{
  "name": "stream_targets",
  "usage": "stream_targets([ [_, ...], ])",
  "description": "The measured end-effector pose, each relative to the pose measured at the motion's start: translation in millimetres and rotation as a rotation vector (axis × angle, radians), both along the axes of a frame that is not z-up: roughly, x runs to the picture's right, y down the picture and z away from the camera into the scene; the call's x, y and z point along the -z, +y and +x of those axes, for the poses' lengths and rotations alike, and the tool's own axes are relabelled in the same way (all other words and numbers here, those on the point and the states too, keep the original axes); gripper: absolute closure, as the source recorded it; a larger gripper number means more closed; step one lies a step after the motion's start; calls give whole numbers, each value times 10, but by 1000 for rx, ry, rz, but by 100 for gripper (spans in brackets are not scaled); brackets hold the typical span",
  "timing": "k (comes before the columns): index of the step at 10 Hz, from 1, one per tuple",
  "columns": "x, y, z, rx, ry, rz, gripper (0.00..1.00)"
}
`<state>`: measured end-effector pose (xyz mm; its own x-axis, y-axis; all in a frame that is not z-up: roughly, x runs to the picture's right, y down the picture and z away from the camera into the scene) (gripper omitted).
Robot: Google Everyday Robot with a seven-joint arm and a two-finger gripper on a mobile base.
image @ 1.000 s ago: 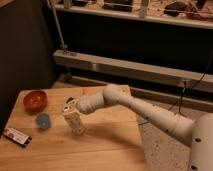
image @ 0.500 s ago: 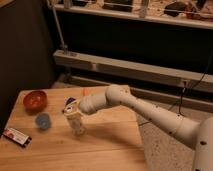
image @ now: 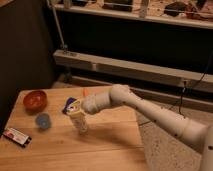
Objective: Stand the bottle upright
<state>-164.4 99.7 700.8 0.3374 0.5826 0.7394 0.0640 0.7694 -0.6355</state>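
The bottle (image: 79, 122) is slim and pale cream, and it stands nearly upright on the wooden table (image: 105, 145), left of the middle, leaning slightly. My gripper (image: 75, 108) is at the bottle's top end and is shut on it, hiding the cap. The arm (image: 145, 112) reaches in from the right. A flat blue packet (image: 68, 103) lies just behind the gripper.
A small blue cup (image: 43, 120) stands left of the bottle. A red bowl (image: 35, 100) is at the back left. A dark flat packet (image: 16, 137) lies near the left front edge. A small orange item (image: 86, 92) is at the table's back edge. A dark wall stands to the left.
The bottle and gripper have shifted very slightly to the right. Nothing else has moved.
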Motion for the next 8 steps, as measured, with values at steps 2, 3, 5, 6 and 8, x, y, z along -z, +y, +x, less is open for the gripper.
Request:
stream_targets([
  [2, 2, -2, 5, -3, -9, -1, 82],
  [3, 5, -8, 2, -5, -17, -1, 82],
  [5, 40, -2, -14, 2, -46, 11, 77],
  [6, 54, 4, -17, 7, -62, 15, 67],
  [8, 43, 25, -23, 17, -83, 16, 45],
])
